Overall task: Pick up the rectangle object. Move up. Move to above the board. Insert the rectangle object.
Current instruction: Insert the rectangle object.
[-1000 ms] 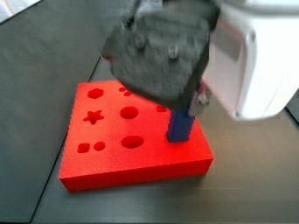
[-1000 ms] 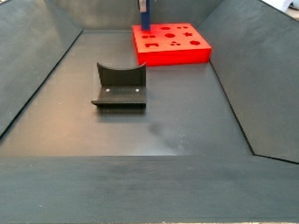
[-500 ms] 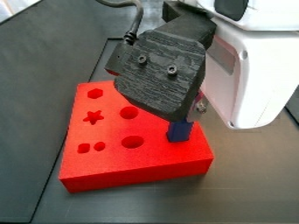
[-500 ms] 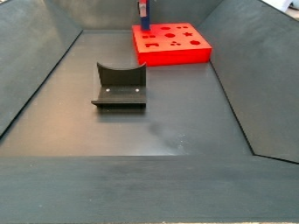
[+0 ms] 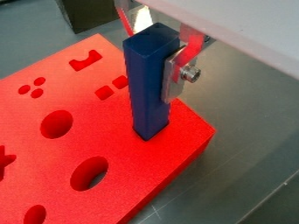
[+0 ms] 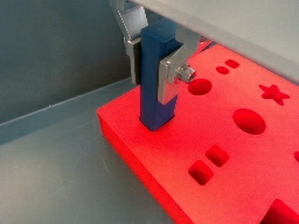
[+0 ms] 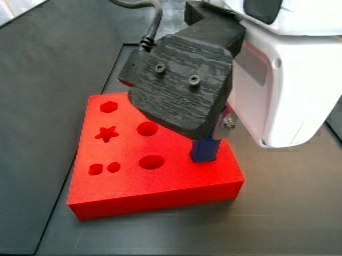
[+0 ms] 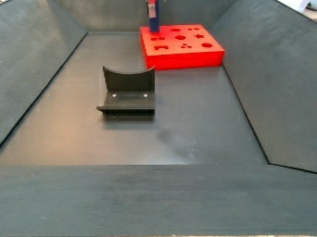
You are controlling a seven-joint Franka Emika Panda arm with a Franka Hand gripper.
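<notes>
The rectangle object (image 5: 149, 87), a long blue bar, stands upright with its lower end sunk into a slot near a corner of the red board (image 5: 70, 114). In both wrist views my gripper (image 5: 152, 61) is shut on the bar's upper part, with a silver finger plate (image 6: 172, 77) pressed flat on each side of the bar (image 6: 156, 96). In a side view the dark gripper body (image 7: 187, 80) hides most of the bar, and only a short blue stub (image 7: 205, 151) shows above the board (image 7: 147, 185). From far off, bar (image 8: 152, 9) and board (image 8: 186, 48) sit at the bin's far end.
The dark fixture (image 8: 126, 91) stands on the floor mid-bin, well short of the board. Sloping grey bin walls (image 8: 44, 83) close in both sides. The white arm housing (image 7: 287, 80) hangs beside the board. Star, round and square holes (image 7: 127, 130) lie open in the board's top.
Since one second ago the gripper has come down with the bar, and less blue shows above the board. Over the last half second almost nothing has moved.
</notes>
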